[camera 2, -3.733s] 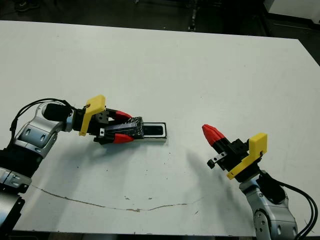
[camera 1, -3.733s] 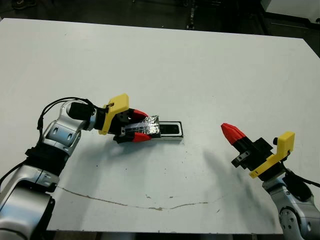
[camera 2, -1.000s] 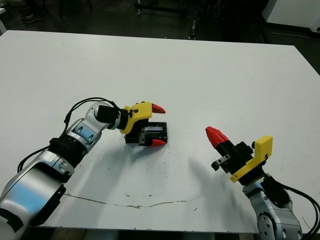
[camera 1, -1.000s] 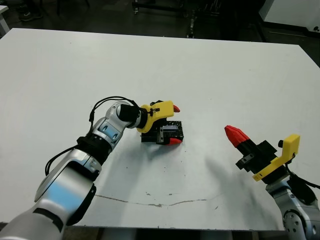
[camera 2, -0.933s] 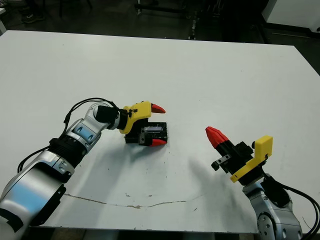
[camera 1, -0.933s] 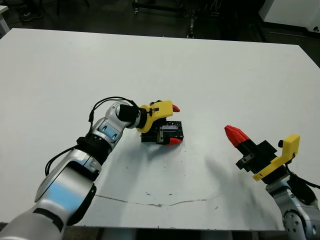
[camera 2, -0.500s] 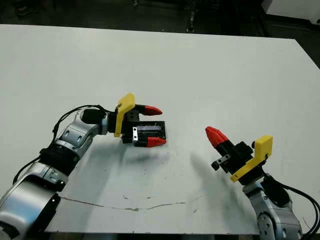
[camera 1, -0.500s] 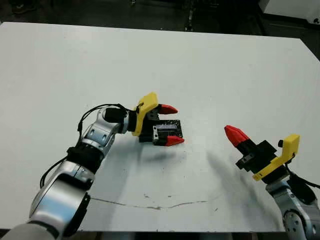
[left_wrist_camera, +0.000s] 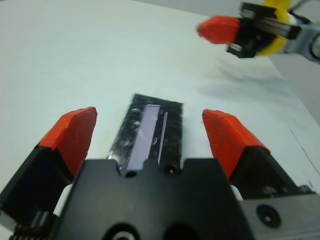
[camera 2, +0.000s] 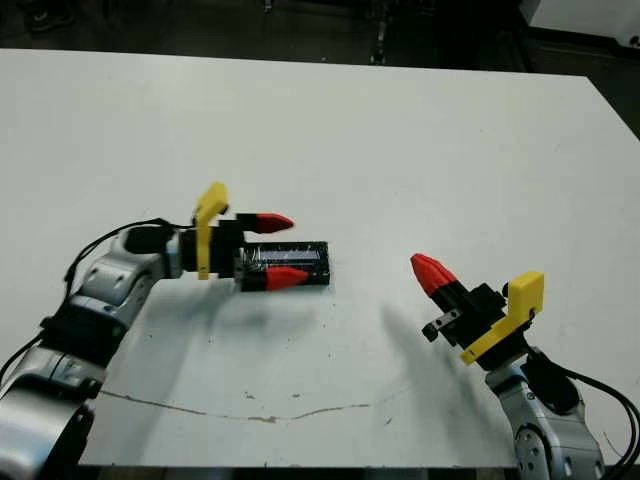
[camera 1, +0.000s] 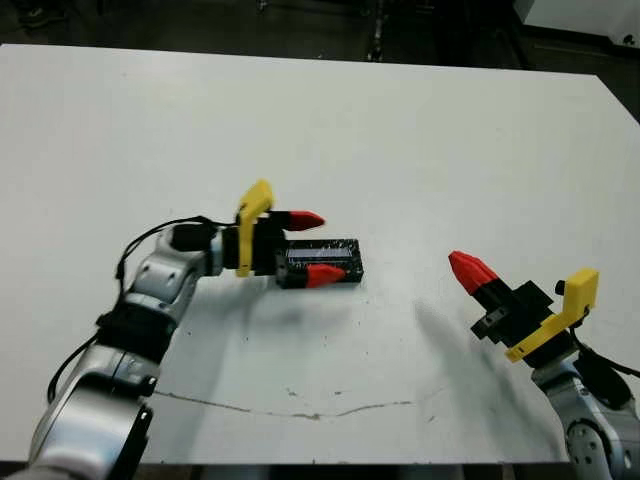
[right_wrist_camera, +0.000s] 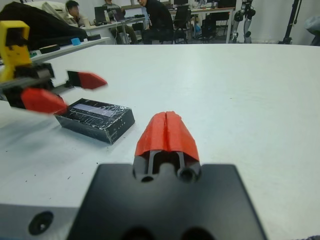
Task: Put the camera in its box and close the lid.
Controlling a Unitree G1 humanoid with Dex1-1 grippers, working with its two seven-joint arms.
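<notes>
The left pincer [camera 1: 310, 247] stands wide open, and its two red fingers [left_wrist_camera: 227, 137] are on either side of the box [camera 1: 322, 262] without touching it. The box lies on the white table [camera 1: 400, 140] with the crinkled black lid [left_wrist_camera: 152, 132] on top of it, directly in front of this pincer's black body. A pale shiny strip runs along the middle of the lid. The camera itself is not visible, so I cannot tell from these views whether it is inside. In the left wrist view, the near end of the box is hidden behind the pincer's body.

The right pincer [camera 1: 470, 271] is well apart from the box, raised above the table, and its fingers are pressed together with nothing between them. Its arm is cut off by the lower edge of the head views. Beyond the table, people [right_wrist_camera: 155, 20] sit at desks, too small to make out further.
</notes>
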